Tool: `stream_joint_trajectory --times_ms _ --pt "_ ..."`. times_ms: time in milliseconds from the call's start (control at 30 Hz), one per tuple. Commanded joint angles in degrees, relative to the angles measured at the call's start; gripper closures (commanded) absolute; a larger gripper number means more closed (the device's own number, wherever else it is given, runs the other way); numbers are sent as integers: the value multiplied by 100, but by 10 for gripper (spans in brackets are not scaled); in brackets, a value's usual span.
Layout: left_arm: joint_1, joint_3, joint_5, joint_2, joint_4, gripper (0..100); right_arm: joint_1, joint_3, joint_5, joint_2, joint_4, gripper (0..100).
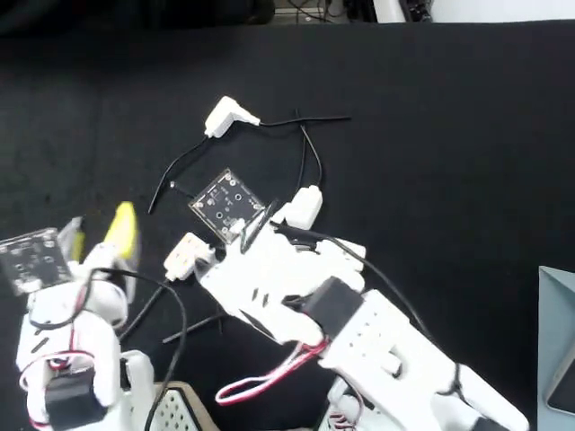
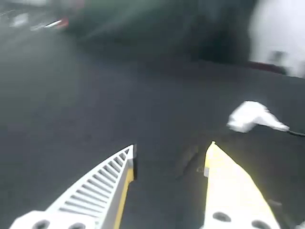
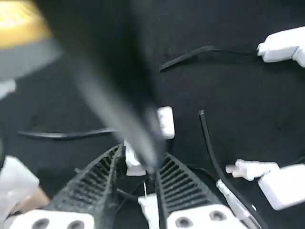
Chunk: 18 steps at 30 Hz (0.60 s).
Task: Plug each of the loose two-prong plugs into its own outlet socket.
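Two white two-prong plugs lie on the black table: one at the back (image 1: 225, 115), one (image 1: 305, 205) beside the right arm, with an outlet socket just ahead of it. My right gripper (image 1: 250, 229) (image 3: 142, 153) has its black fingers nearly together around a small white plug piece (image 3: 135, 164). The socket lies just past the fingertips, and another plug (image 3: 281, 183) rests to one side with its prongs showing. My left gripper (image 1: 99, 235) (image 2: 173, 148) hovers open over bare table, with a white plug (image 2: 252, 117) some way ahead.
A small square grey board (image 1: 226, 205) sits at the right gripper's tip, and a similar board (image 1: 34, 260) is by the left arm. Thin black cables (image 1: 301, 148) trail between the plugs. A perforated pale block (image 1: 172, 411) shows at the front edge. A grey box (image 1: 557, 332) stands far right.
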Motion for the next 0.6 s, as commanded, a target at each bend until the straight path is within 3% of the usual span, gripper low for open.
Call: stream_joint_trajectory --times_ms 0,200,567 --pt "-760 391 26 -9 -149 758 53 22 264 699 -826 986" --pt "-787 866 26 -9 -149 758 149 -189 651 2114 -1732 986" --pt "-787 1086 26 -9 -149 758 607 -1042 1108 3820 -2338 986"
